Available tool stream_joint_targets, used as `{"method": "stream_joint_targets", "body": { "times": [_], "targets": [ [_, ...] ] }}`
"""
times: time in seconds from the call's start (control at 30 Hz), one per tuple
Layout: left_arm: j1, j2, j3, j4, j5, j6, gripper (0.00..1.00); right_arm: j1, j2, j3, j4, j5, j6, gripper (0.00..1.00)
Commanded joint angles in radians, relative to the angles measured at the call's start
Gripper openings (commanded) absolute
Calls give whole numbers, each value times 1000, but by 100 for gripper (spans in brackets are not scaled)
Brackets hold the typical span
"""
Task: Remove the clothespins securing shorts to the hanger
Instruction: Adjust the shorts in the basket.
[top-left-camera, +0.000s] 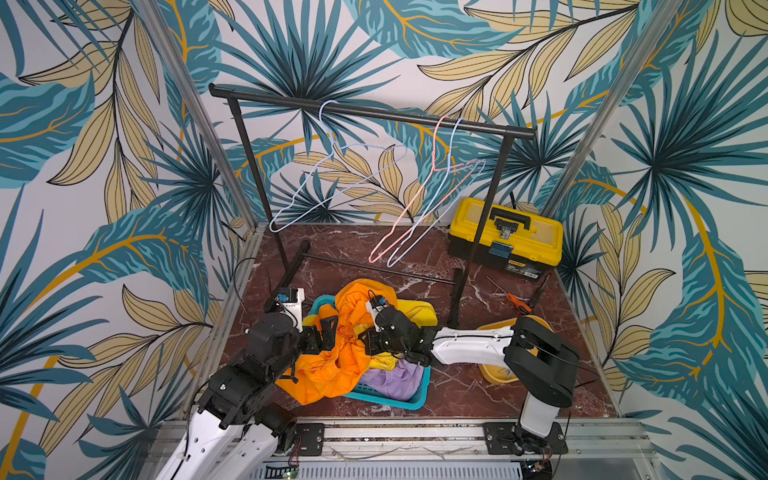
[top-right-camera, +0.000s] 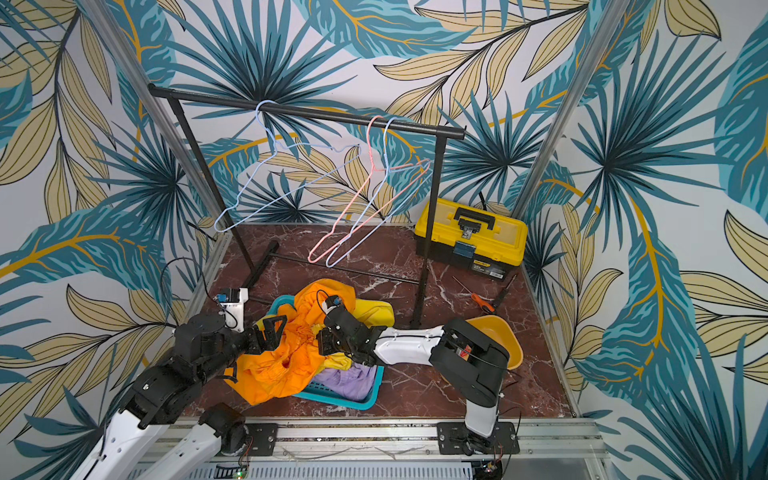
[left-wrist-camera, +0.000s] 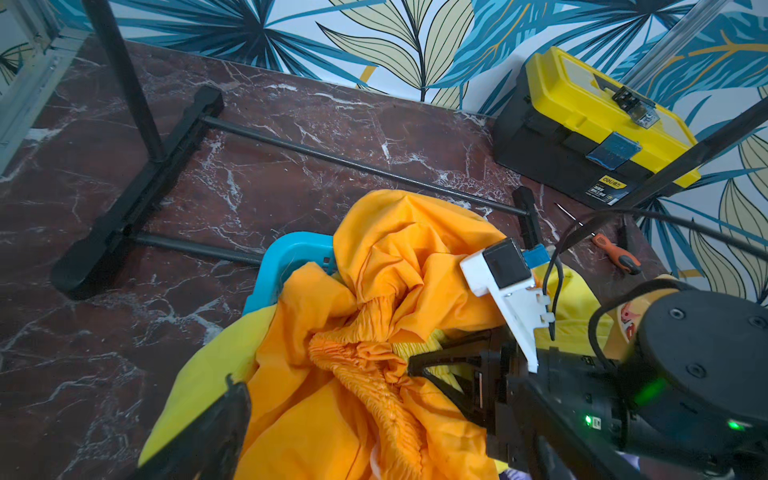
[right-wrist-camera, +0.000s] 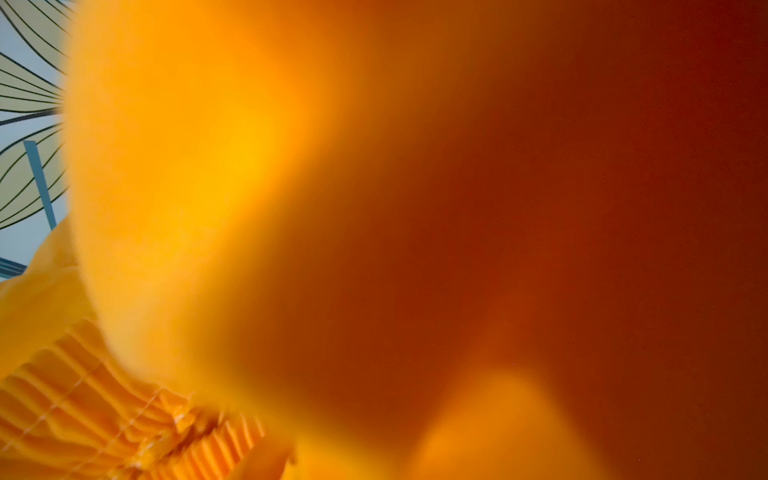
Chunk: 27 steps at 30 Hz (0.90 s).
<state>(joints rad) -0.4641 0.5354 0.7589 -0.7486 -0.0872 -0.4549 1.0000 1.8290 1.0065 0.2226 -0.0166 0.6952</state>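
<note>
Top views both show, nearest, the two arms reaching in over a turquoise plastic laundry basket (top-left-camera: 411, 401) on the red-brown marble table (top-left-camera: 457, 399). Bright orange shorts (top-left-camera: 332, 365) of thin fabric are heaped over the basket's left side and spill past its near-left rim. Small lilac shorts (top-left-camera: 390, 380) lie in its near-right corner, and bright yellow shorts (top-left-camera: 415, 309) lie at its far-right side.

The left jaws (top-left-camera: 328, 330) stand spread wide over the left edge of the orange shorts. In the left wrist view one black finger (left-wrist-camera: 226, 411) hangs above a fold of yellow cloth. The right jaws (left-wrist-camera: 411, 368) are pressed together on the gathered elastic waistband of the orange shorts, near the middle of the heap. Orange cloth drapes over that wrist and fills the right wrist view with blur.

Right of the basket, partly under the right arm, sits a yellow plastic bowl (top-left-camera: 494, 376); its contents are too hidden to tell.

Farther back stands a black metal garment rack (top-left-camera: 374, 112). On its rail hang a pale blue wire hanger (top-left-camera: 332, 183), a pink wire hanger (top-left-camera: 399, 220) and a second blue wire hanger (top-left-camera: 428, 220), all well apart from the shorts. An orange-handled screwdriver (top-left-camera: 517, 301) and a yellow-and-black toolbox (top-left-camera: 505, 237) lie at the far right.
</note>
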Motion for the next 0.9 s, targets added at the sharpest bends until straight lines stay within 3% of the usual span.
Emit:
{"method": "stream_joint_targets", "body": {
  "times": [0.0,0.37,0.4,0.5,0.7,0.87],
  "targets": [
    [-3,-18,2,-23,-21,1,100,-29,98,-5,-170,55,9,0],
    [-2,1,-3,-37,-47,-24,99,-54,102,-8,-159,50,9,0],
    [-2,0,-1,-37,-48,-21,100,-58,94,-2,-165,50,4,12],
    [-2,-4,3,-38,-53,-17,100,-58,42,-9,-159,57,-15,31],
    [-2,-14,33,-57,-156,-15,100,-47,-114,-10,-263,49,-54,44],
    [-1,13,69,-57,-178,-8,100,-39,-273,-34,-279,35,-70,58]
  ]
}}
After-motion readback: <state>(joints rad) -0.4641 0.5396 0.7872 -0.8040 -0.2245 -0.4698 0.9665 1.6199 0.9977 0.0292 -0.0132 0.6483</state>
